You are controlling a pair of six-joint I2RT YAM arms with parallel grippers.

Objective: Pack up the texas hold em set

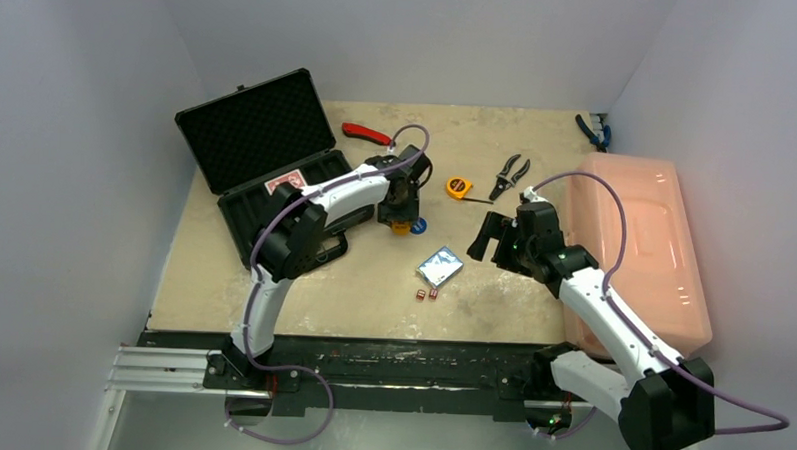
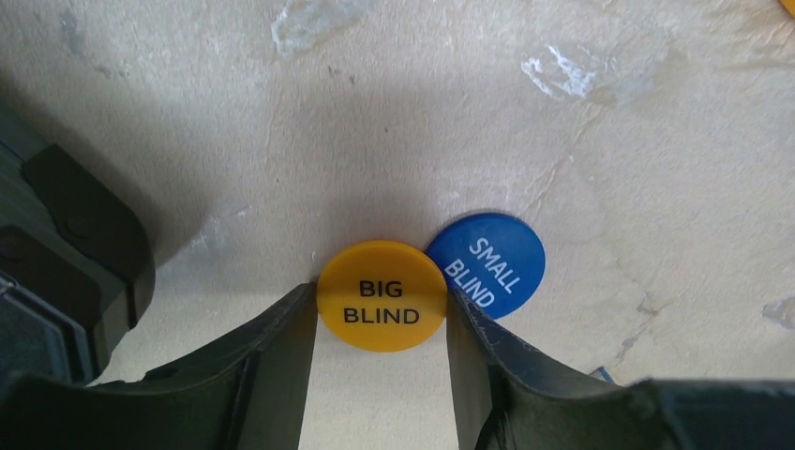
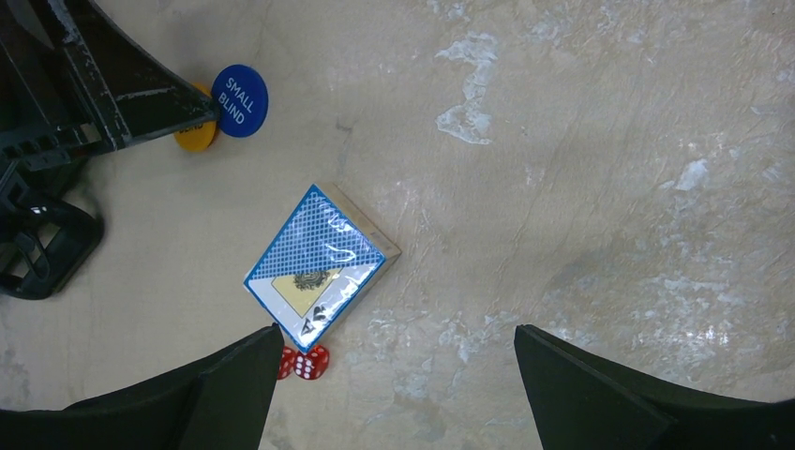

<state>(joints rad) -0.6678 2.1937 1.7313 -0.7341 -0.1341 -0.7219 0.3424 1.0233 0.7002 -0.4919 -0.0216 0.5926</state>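
seen from above: one black briefcase [image 1: 258, 130] open at the far left of the counter [image 1: 372, 294], lid raised, one red deck [image 1: 286, 182] lying in its base. one blue deck [image 1: 440, 265] out near the middle of the counter, two red dice [image 1: 420, 294] just beside its near edge. one orange disc [image 1: 401, 227] and one blue disc [image 1: 419, 225] touching, close to the case's right end. also one yellow tape measure [image 1: 458, 187] farther back and one pink bin [image 1: 634, 243] at the right. left arm reaching forward and bent steeply down, left claw [image 1: 400, 221] at the discs. right arm stretched toward the middle, right claw [image 1: 489, 238] above the counter. from the left wrist: clenched on the orange disc, "big blind" face up, both fingers against its rim, the blue "small blind" disc tucked against its right side. from the right wrist: spread wide, grasping nothing, blue deck and both dice lying near one finger.
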